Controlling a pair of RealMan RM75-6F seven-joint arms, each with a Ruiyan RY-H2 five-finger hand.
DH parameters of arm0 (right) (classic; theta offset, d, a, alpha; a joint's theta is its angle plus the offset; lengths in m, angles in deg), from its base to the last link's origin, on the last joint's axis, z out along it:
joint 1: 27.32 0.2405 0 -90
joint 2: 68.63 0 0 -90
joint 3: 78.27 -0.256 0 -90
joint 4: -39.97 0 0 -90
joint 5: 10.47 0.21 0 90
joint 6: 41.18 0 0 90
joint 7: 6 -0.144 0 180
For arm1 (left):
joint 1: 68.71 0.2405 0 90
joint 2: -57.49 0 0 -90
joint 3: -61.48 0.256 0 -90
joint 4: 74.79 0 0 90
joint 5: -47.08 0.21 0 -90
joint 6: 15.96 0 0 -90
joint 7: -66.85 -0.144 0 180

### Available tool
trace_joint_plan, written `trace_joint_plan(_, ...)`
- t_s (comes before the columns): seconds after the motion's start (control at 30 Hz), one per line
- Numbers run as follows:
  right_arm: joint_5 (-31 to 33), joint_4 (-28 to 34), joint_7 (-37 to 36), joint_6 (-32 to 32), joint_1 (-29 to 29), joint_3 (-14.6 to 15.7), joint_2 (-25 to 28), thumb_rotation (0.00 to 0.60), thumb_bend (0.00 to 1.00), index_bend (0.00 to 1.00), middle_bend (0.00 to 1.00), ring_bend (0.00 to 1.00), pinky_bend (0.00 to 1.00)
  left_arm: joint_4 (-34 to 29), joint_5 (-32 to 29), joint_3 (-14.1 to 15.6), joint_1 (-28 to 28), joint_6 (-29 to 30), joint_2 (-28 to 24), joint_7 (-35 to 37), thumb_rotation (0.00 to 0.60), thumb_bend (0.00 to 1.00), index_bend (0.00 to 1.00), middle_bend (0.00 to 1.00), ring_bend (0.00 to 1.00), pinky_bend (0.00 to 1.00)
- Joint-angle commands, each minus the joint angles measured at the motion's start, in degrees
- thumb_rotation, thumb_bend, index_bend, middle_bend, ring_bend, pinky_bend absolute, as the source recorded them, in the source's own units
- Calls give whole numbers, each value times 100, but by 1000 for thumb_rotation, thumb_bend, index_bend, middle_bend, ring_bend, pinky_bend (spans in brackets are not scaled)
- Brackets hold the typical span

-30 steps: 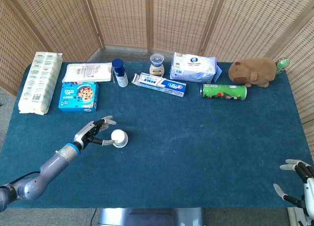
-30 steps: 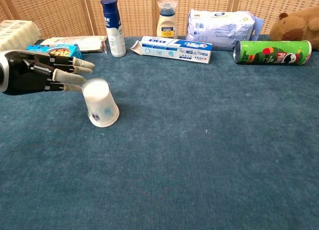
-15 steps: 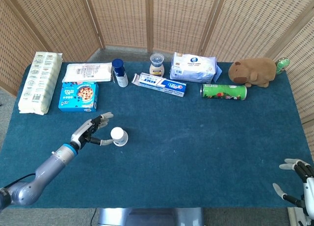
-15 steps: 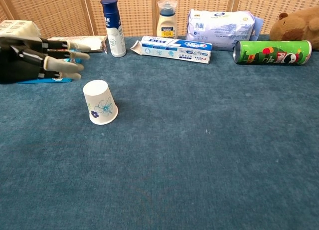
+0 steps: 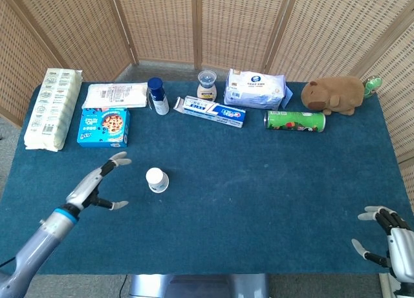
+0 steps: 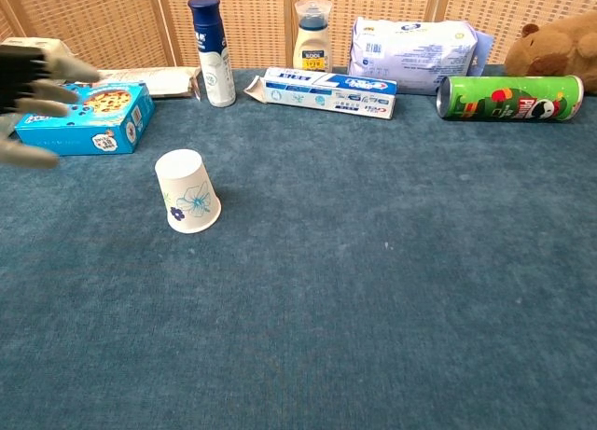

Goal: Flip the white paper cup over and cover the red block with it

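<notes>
The white paper cup (image 5: pixel 156 180) (image 6: pixel 188 191) with a blue flower print stands upside down on the blue cloth, rim on the table. No red block shows in either view. My left hand (image 5: pixel 96 185) (image 6: pixel 35 85) is open, fingers spread, well to the left of the cup and apart from it. My right hand (image 5: pixel 383 236) is open at the table's front right corner, holding nothing.
Along the back lie a blue biscuit box (image 5: pixel 103 127), flat packets (image 5: pixel 115 95), a blue bottle (image 5: pixel 157 95), a toothpaste box (image 5: pixel 213 110), a small jar (image 5: pixel 207 85), a wipes pack (image 5: pixel 255 88), a green can (image 5: pixel 294 121) and a plush capybara (image 5: pixel 334 94). A long package (image 5: pixel 53 108) lies far left.
My left hand has let go of the cup and drawn back to the left. The cup has settled upright on its rim, upside down. The right hand has barely shifted.
</notes>
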Motion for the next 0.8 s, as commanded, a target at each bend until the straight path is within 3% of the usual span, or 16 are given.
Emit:
trace_joint_plan(0.03,-22,35,110,92,79,-6,-28,600,260,377,302,232,288,-405,552,604,692,1073,-352,-894,553,179,137,0,0,49)
trace_joint_plan(0.23,-99,37,376,201,173,14,-97,600,260,377,302,232,287,-481,1293,1221,1419,2077,-706,-1186,557,179,137,0,0,49)
trace_joint_plan(0.33,-197,72,526,394,311,36,-219,600,259,377,303,232,285,-253,1810,1579,1943,2854,-930,-1211,555,180,138,0,0,49)
trace_joint_plan(0.6,-323,127,822,512,435,79,-358,600,260,377,312,234,282,83,2178,1870,2433,3696,-970,-1117,556,180,138,0,0,48)
trace_joint_plan(0.8,-334,113,800,505,487,60,-373,600,260,377,319,236,281,178,2319,1958,2543,3930,-931,-1052,556,180,137,0,0,48)
